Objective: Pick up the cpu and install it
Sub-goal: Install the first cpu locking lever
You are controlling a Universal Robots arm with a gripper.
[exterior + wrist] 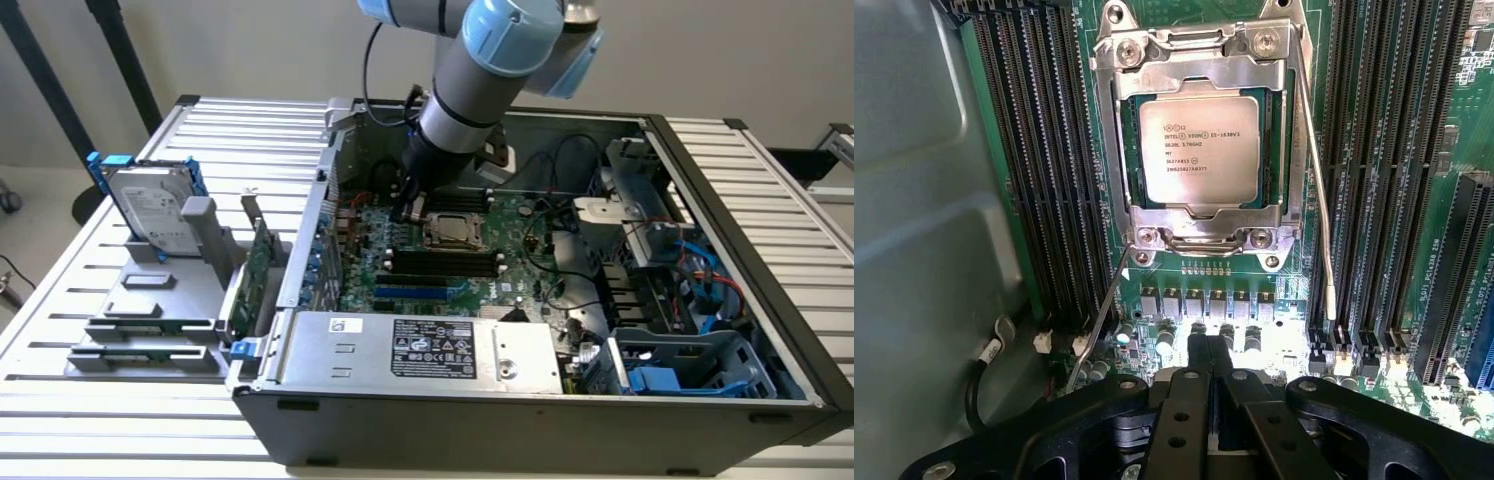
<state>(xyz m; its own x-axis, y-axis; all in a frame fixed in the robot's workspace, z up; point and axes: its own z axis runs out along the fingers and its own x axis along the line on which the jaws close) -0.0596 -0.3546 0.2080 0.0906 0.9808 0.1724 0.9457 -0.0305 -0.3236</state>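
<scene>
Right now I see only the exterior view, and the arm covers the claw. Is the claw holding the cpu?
Observer: No. In the wrist view the claw is shut, with nothing in it.
Operator: Then where exactly is the cpu?
Observer: The cpu lies flat inside the metal socket frame, which borders its edges. Its printed silver top faces the wrist camera.
Operator: Is the claw touching it?
Observer: It appears not. The claw tips are clear of the cpu, over a row of small grey components beside the socket frame.
</scene>
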